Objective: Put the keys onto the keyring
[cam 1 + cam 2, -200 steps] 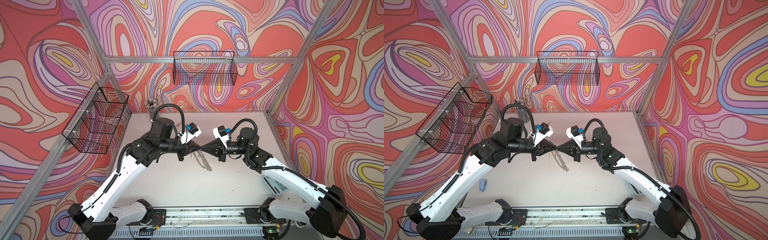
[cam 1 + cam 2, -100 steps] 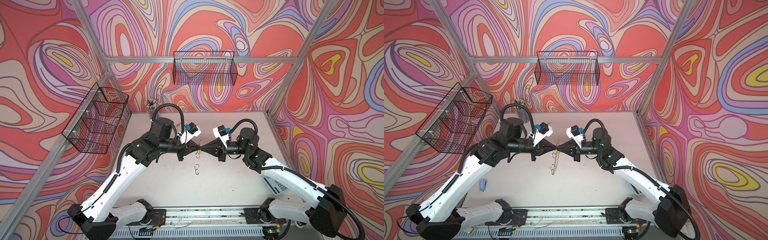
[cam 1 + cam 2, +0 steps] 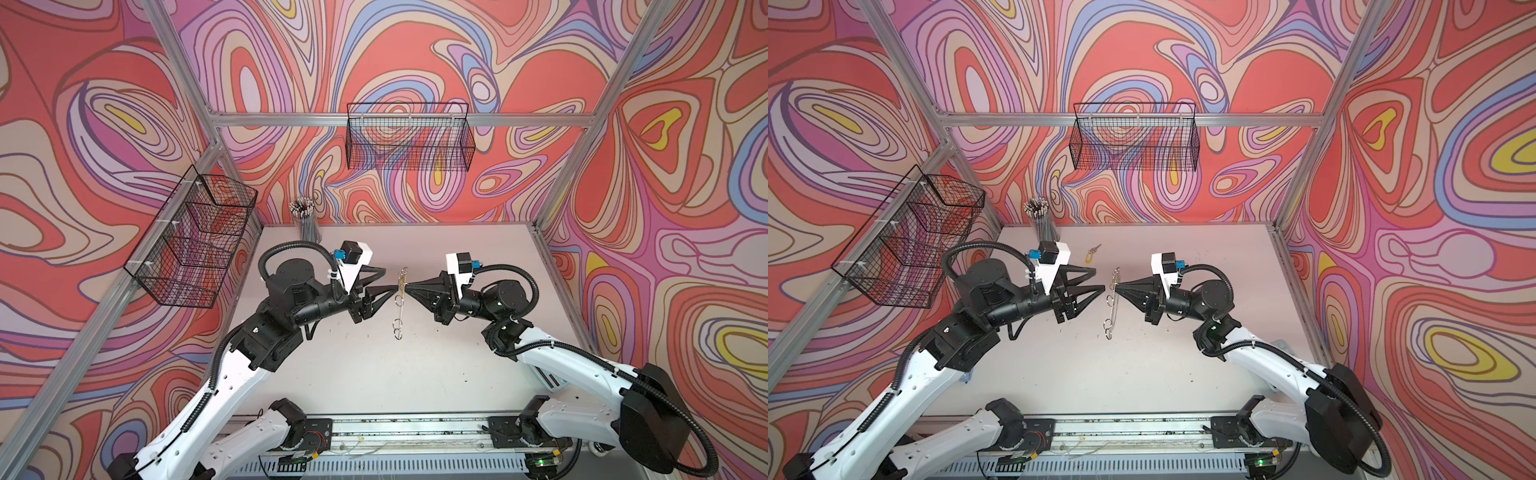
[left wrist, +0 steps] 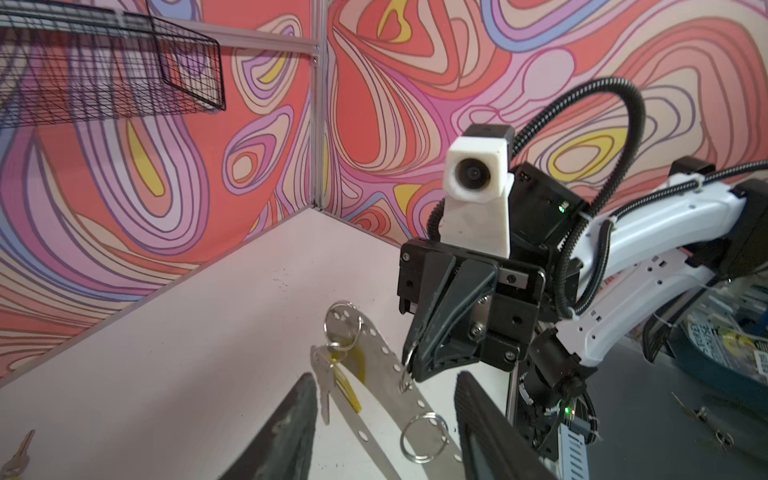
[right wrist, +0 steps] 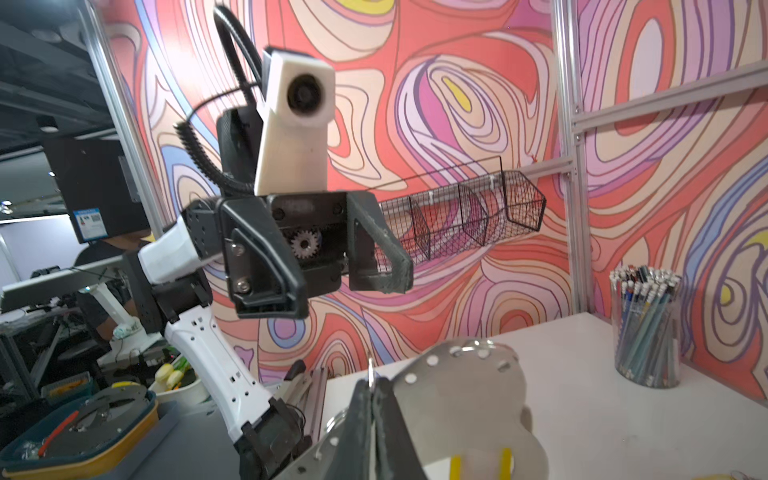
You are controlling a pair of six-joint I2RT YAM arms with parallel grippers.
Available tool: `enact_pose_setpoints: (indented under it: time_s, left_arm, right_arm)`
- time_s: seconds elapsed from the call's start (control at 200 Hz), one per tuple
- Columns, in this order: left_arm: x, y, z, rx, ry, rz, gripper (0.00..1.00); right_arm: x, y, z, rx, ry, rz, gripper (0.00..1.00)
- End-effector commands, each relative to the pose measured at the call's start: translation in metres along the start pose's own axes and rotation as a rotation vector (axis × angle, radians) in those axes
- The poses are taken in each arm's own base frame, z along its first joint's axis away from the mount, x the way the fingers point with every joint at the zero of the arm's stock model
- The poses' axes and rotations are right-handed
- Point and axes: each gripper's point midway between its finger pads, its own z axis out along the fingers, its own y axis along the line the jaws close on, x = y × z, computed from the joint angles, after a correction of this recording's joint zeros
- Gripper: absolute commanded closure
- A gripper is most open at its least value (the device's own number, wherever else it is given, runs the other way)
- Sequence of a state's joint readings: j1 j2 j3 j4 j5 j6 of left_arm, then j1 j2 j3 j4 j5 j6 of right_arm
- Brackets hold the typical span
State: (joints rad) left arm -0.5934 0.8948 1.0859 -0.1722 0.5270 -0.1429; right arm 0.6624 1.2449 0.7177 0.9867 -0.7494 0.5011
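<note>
Right jaws pinching keyring (image 5: pixel 457 399), left jaws spread — hung key (image 4: pixel 325 395) (yellow tag (image 4: pixel 347 388)) clear only in left wrist view

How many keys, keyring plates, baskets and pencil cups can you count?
Keys: 2
Keyring plate: 1
Wire baskets: 2
Pencil cup: 1
Total: 6

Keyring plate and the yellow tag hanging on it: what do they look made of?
The keyring: thin sheet metal, perhaps steel or aluminium, with a dull silver-grey finish; it shows punched holes and soft reflections. The yellow tag: probably plastic, smooth and evenly coloured, with a slight gloss.
</note>
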Motion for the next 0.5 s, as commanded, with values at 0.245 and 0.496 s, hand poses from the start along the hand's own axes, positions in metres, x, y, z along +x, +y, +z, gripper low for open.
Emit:
enact_pose_setpoints:
  time_s: [0.245,0.496]
  left_arm:
    - [-0.015,0.002,-0.01,-0.019,-0.133,-0.031,0.56]
    - [-0.008,0.003,-0.008,0.001,-0.113,-0.031,0.62]
  right_arm:
    - [-0.041,0.017,0.009,-0.225,-0.211,0.093,1.0]
    - [-0.039,0.012,0.01,-0.203,-0.205,0.085,1.0]
